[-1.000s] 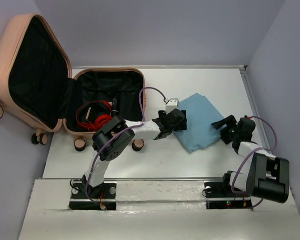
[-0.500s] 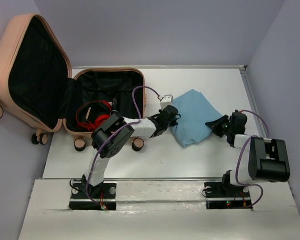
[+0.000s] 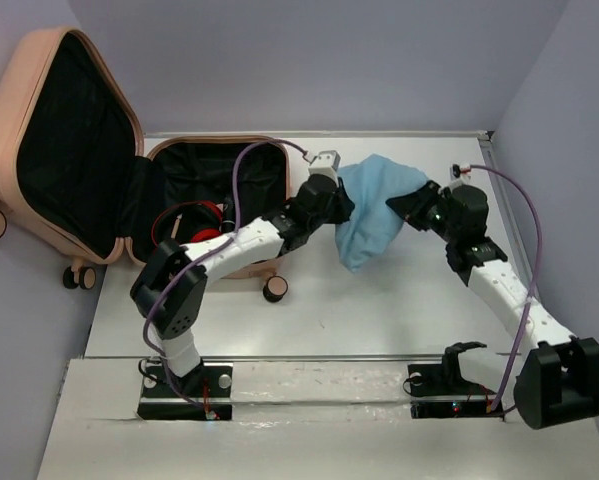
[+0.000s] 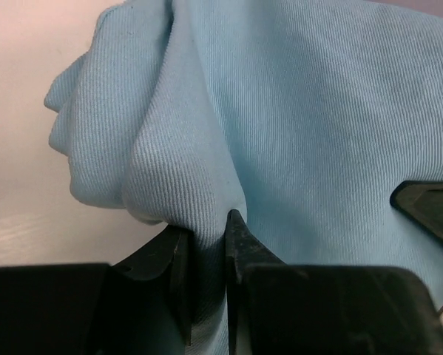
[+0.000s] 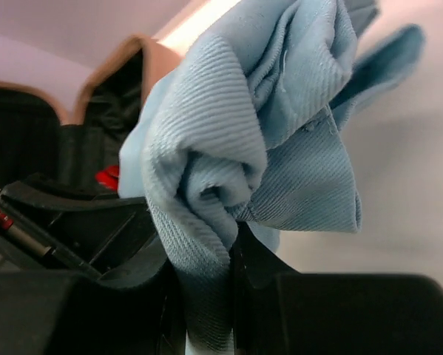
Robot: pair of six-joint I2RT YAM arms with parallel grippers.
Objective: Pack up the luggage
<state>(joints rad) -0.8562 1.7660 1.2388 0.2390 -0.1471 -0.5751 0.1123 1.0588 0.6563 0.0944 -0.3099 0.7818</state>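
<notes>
Now the left claw (image 3: 331, 203) and right claw (image 3: 416, 206) each pinch the blue cloth (image 3: 374, 205), held up between them. Next it likely needs carrying left into the open suitcase (image 3: 215, 143).

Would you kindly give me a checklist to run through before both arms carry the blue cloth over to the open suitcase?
1. Left jaws shut on the blue cloth: ok.
2. Right jaws shut on the same cloth: ok.
3. Luggage open, lid standing up: ok.
4. Bare lining left beside the red headphones inside: ok.
5. Cloth's hanging end clear of the table: cannot tell.
</notes>
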